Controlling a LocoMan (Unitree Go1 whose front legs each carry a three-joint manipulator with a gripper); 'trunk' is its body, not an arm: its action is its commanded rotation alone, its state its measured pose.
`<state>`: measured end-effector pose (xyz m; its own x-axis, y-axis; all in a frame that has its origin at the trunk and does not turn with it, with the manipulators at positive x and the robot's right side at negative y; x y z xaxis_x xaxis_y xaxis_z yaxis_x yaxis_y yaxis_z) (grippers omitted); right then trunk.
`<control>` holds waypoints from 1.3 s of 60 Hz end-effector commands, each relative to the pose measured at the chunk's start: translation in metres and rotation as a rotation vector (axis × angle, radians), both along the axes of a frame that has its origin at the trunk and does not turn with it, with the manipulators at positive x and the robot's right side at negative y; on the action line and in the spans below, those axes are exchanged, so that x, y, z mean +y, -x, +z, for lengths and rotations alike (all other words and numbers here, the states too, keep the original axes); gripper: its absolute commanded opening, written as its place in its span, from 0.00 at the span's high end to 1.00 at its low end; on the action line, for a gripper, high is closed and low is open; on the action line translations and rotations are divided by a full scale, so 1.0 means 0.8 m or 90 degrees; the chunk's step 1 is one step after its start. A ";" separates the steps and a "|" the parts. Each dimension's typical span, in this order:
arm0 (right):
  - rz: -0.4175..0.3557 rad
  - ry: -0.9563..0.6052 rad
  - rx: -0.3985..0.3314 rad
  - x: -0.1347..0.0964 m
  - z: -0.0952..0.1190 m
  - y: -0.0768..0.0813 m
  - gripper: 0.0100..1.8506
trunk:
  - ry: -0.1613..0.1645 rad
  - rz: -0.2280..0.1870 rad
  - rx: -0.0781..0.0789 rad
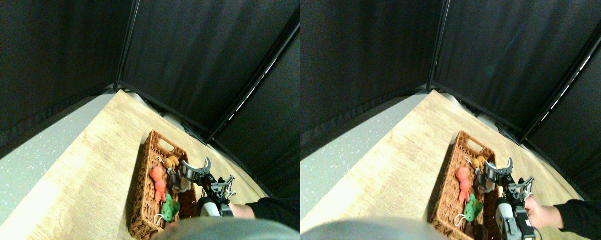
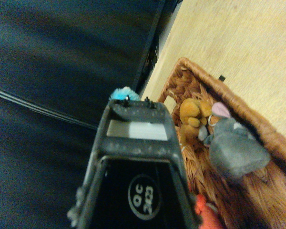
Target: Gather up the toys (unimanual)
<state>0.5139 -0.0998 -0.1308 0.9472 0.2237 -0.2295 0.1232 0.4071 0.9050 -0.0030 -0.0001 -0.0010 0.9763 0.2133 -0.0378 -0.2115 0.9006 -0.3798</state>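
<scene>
1. My right gripper (image 1: 196, 167) is black metal with two curved grey fingers (image 1: 207, 165). In the stereo pair view they stand spread in a U with a gap between them. I'm not clamping anything there.
2. In the wrist view a tuft of light-blue fluff (image 2: 124, 93) pokes out past the jaw tip. I can't tell if it touches me.
3. I'm hanging over the far half of the wicker basket (image 1: 141, 200), which is long, brown and coarsely woven, with a cut-out handle at its far end.
4. The toys are all small soft plush and all sit inside the basket:
   - The grey toy (image 1: 180, 185) is at about 7 o'clock from my fingers, just beside them. It's rounded with a pink ear.
   - The tan toy (image 1: 171, 161) is at 10 o'clock, lumpy and next to the grey one.
   - The orange toy (image 1: 156, 182) is at 8 o'clock, against the left wall.
   - The green toy (image 1: 169, 207) is farther out at 7 o'clock, with a white string loop.
5. The basket sits on a pale wood-grain tabletop (image 1: 95, 170).
6. A person's hand (image 1: 241, 210) in a black sleeve (image 1: 275, 206) is at 4 o'clock, near my arm.
7. Black curtains (image 1: 195, 55) hang behind it all.
</scene>
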 end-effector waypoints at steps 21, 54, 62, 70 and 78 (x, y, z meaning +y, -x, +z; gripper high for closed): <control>-0.154 0.017 -0.098 -0.085 0.024 -0.010 0.64 | -0.055 -0.044 0.019; -0.275 -0.033 -0.107 -0.170 -0.005 0.029 0.64 | -0.091 -0.080 0.036; -0.278 -0.065 -0.078 -0.170 -0.023 0.042 0.64 | -0.086 -0.075 0.041; -0.293 -0.059 -0.050 -0.167 -0.042 0.051 0.62 | -0.081 -0.071 0.039; -0.298 -0.095 -0.025 -0.168 -0.061 0.057 0.65 | -0.074 -0.063 0.037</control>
<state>0.4714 -0.2320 -0.1718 0.9594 -0.2005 -0.1986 0.2363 0.1860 0.9537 -0.0030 -0.0033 -0.0042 0.9921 0.1099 -0.0612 -0.1215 0.9627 -0.2415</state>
